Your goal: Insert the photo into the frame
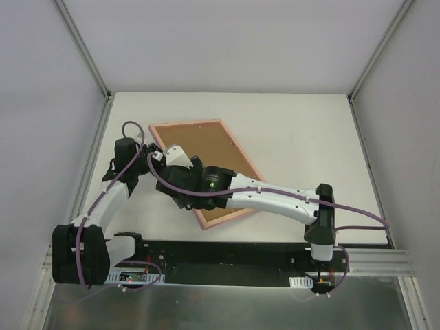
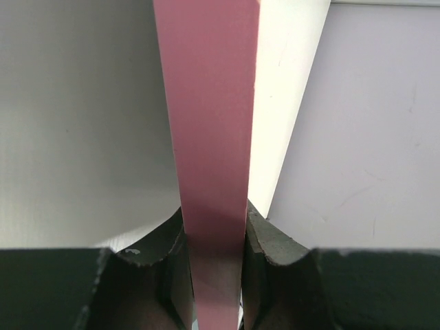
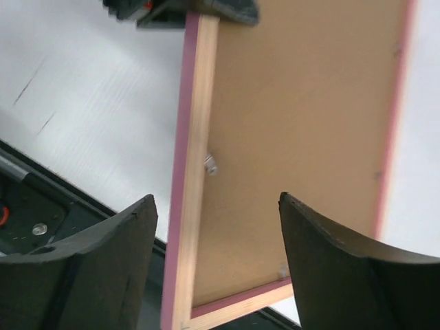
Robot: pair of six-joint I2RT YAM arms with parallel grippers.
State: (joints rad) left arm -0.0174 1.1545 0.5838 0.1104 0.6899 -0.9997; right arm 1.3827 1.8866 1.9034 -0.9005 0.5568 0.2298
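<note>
Frame point(image 1: 206, 141) back-up, long axis far-left to near-right; left gripper point(image 2: 214, 221) pinching edge.

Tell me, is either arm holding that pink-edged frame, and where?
The left gripper pinches the pink wooden picture frame by its thin side rail; the right gripper holds nothing.

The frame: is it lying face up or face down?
Face down. The frame shows its brown back board upward, a small clip at its edge; no picture is visible.
</note>
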